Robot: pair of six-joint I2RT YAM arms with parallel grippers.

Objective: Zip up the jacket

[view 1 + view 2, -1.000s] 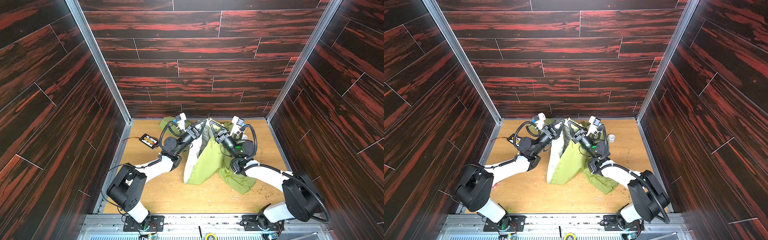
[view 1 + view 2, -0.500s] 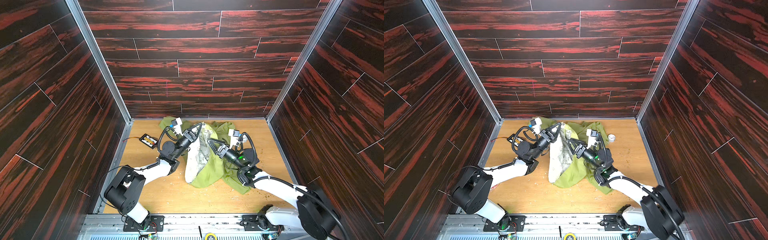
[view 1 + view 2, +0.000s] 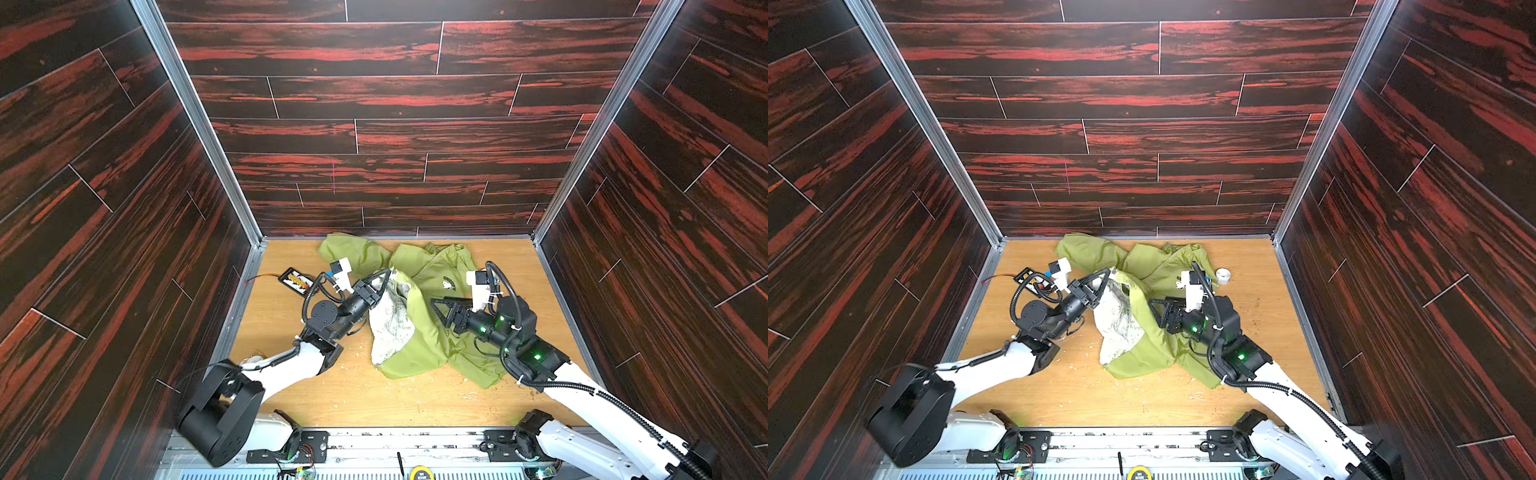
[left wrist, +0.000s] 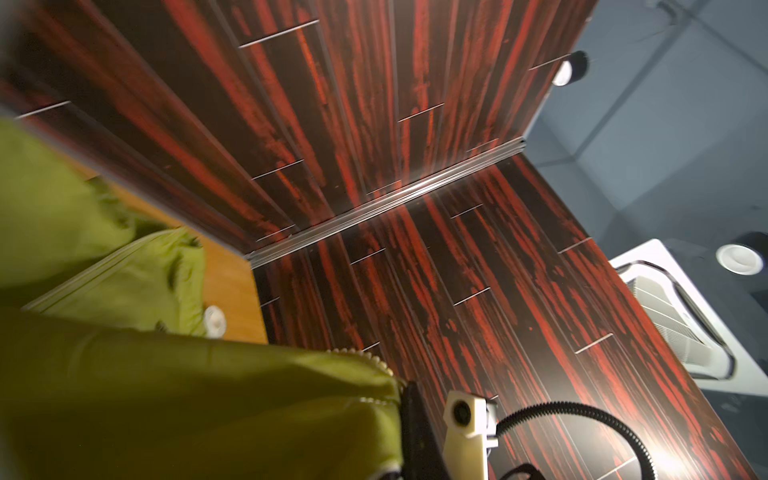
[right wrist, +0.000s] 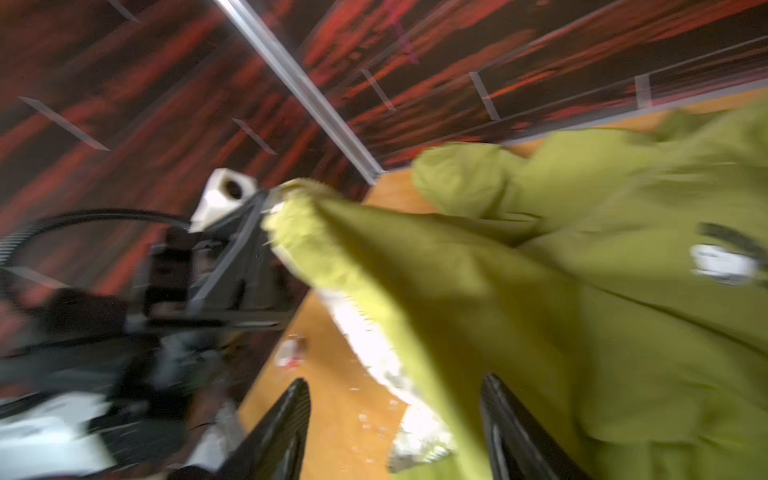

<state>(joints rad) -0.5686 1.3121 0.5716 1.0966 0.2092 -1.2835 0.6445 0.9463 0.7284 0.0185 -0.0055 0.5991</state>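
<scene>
The jacket [image 3: 419,332] lay crumpled across the middle and back of the wooden table [image 3: 291,386], and there was the left pincer [image 3: 385,275], clamped tight on its front edge. That edge was hoisted off the boards, so the white patterned lining [image 3: 390,322] hung facing the left arm in both top views. From the left wrist, green cloth bunched right up against the dark finger [image 4: 415,419], with a row of zipper teeth [image 4: 365,353] running along the pinched edge. Over to the right pincer [image 3: 436,309]: jaws spread wide, nothing gripped, poised high over the green front panel just beside the raised fold, on the right arm's side of it. The small dark chest logo [image 3: 447,284] sat just past it, toward the back wall. The right wrist view was badly blurred, but it showed the two dark fingers [image 5: 282,424] well apart, with a green fold running down between them; whether cloth touched either one could not be told. One sleeve [image 3: 345,249] reached up to the back wall, and another stretch of green trailed off under the right arm. A small black gadget [image 3: 296,280] lay near the left wall, apart from the jacket, and a white roll of tape [image 3: 1223,275] sat just beside the collar.
</scene>
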